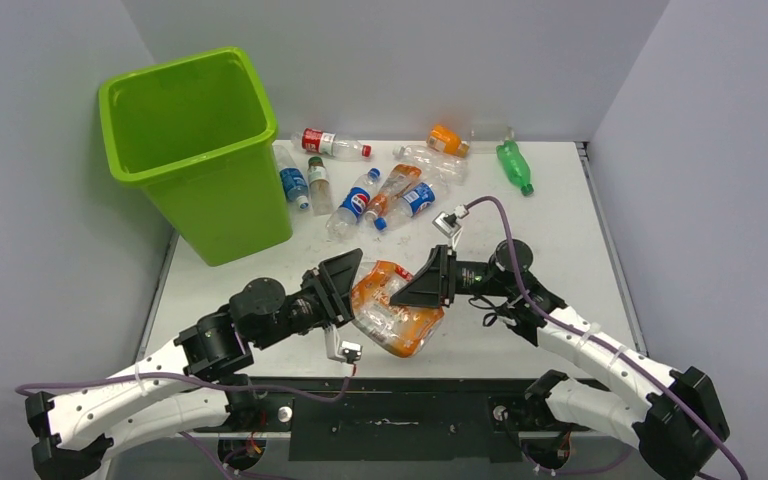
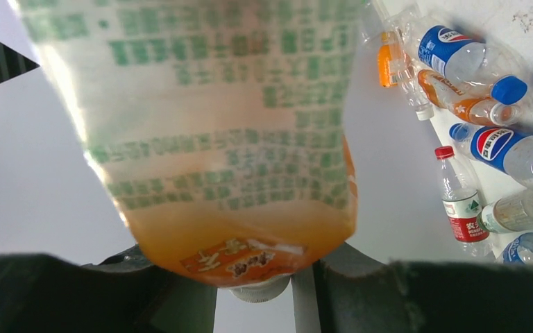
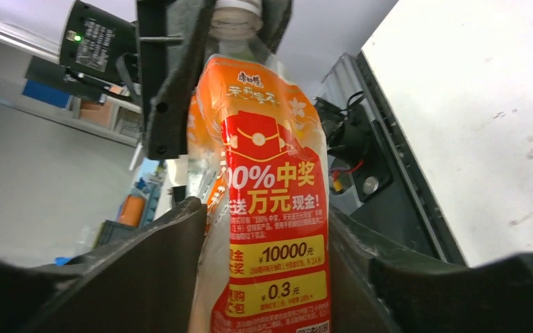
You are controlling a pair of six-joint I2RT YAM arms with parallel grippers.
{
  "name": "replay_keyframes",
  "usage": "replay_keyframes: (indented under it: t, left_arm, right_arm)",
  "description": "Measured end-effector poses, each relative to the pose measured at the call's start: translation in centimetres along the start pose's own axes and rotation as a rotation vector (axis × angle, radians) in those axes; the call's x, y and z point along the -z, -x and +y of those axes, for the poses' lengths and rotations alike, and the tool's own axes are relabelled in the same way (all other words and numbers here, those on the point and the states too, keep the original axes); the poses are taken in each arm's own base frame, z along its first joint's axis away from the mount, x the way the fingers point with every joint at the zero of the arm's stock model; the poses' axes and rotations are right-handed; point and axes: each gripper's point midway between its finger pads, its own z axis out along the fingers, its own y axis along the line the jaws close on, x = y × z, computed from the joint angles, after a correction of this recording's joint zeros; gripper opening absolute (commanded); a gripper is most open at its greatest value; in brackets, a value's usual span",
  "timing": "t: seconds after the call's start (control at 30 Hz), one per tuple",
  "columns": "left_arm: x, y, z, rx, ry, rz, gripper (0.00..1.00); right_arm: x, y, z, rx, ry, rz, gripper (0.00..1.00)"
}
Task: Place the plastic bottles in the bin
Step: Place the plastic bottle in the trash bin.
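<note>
One orange bottle (image 1: 392,312) clamped in left end effector (image 1: 348,290); bin (image 1: 225,210) upright.

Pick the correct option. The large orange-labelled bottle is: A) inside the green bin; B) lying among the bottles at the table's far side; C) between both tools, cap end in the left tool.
C: the left tool pinches the orange-labelled bottle at its cap, and the right tool flanks its body.
</note>
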Motion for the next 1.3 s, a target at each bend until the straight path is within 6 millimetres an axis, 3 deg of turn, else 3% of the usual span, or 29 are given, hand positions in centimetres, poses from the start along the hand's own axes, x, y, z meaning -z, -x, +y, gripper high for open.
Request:
replay_keyframes:
  t: [0.07,0.17,0.2,0.23,0.43,0.53,0.6,0.77,0.87,0.93,1.03,1.17,1.27,1.3]
  left_arm:
    - [-0.1,0.1,-0.2,-0.002,-0.01,-0.003,0.0]
    - [-0.1,0.0,0.2,-0.001,0.009,0.001,0.32]
    - [-0.1,0.0,0.3,0.0,0.012,0.001,0.57]
    - [-0.1,0.0,0.2,0.004,0.008,0.001,0.97]
    - [-0.2,-0.3,0.1,0.131,0.026,0.018,0.96]
    - [-0.1,-0.7,-0.5,0.216,0.035,0.044,0.96]
    - [0.1,-0.9,-1.4,0.313,0.039,0.071,0.96]
    - [0.2,-0.4,-3.4,0.667,0.05,0.09,0.96]
    - [-0.4,0.3,-4.1,1.014,0.061,0.101,0.96]
    - [-1.2,0.6,-3.2,1.263,0.078,0.092,0.96]
    - [-2.4,-0.2,0.0,1.619,0.153,0.011,0.96]
    - [-3.2,-4.8,4.4,2.084,0.335,-0.173,0.96]
    - [-3.9,-7.5,6.9,2.322,0.419,-0.379,0.96]
    - [-4.3,-7.5,7.6,2.38,0.404,-0.456,0.96]
  right_arm:
    - [0.0,-0.2,0.4,0.01,0.011,0.014,0.33]
    - [0.0,-0.1,0.6,0.009,0.014,0.015,0.1]
    - [0.0,-0.1,0.6,0.002,0.011,0.016,0.06]
    - [0.0,0.0,0.6,0.005,0.01,0.013,0.05]
    - [1.1,1.5,0.9,0.088,-0.02,-0.063,0.05]
    - [2.6,4.0,1.5,0.188,-0.097,-0.167,0.05]
    - [4.0,6.3,3.3,0.323,-0.157,-0.277,0.05]
    - [8.0,8.7,8.0,0.627,-0.237,-0.497,0.05]
    - [9.9,9.2,8.8,0.74,-0.294,-0.582,0.05]
    - [10.7,9.3,8.1,0.779,-0.338,-0.614,0.05]
    - [11.3,8.9,5.4,0.79,-0.403,-0.626,0.05]
    - [11.4,8.1,1.9,0.768,-0.46,-0.608,0.05]
    - [11.3,7.9,1.2,0.765,-0.465,-0.607,0.05]
    - [11.3,8.0,1.3,0.769,-0.46,-0.611,0.05]
